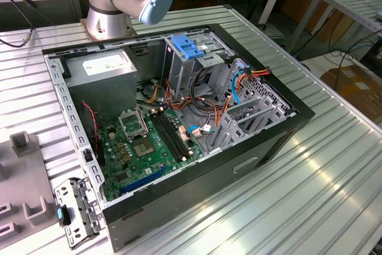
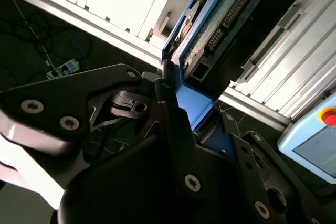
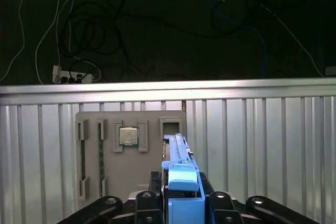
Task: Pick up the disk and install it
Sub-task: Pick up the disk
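The pincer [image 3: 181,195] is clamped on the disk [image 3: 177,153], which it holds edge-on over the grey holder [image 3: 131,124] on the table [image 3: 262,145]. Judged: pick-up in hand, installation outstanding. Seating it calls for the rails squared to the computer case [image 1: 286,125] bay.

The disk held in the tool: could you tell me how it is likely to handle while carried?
The disk is probably stiff and heavy for its size: a flat slab jutting out without sag. Its exposed circuit board looks fragile. The tool grips one end on a smooth blue rail, so it might slip or pivot.
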Robot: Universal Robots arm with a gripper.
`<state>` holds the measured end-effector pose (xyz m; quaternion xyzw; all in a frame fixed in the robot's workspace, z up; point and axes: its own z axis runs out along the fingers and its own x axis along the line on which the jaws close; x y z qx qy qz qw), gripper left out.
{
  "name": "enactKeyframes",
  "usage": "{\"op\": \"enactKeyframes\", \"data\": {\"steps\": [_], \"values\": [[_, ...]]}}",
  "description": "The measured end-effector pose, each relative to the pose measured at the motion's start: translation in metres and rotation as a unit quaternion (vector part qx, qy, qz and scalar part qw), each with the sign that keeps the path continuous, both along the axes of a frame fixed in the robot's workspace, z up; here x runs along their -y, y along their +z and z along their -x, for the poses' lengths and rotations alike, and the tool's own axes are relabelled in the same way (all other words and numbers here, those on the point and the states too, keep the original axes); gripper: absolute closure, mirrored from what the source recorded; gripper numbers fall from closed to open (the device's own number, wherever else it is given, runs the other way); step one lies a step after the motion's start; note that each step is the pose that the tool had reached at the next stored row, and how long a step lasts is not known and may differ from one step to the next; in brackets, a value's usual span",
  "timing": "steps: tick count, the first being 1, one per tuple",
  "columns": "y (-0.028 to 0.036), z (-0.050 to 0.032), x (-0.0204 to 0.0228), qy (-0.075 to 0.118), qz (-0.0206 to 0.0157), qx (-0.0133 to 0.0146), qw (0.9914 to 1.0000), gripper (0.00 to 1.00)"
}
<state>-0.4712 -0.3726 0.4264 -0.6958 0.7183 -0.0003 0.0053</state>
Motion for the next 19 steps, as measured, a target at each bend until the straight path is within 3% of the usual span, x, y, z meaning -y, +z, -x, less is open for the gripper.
{"op": "enactKeyframes", "data": {"steps": [9,19], "values": [[0.0023,0.0,0.0,0.0,0.0,0.0,1.0,0.63],[0.0188,0.0,0.0,0.0,0.0,0.0,1.0,0.63]]}}
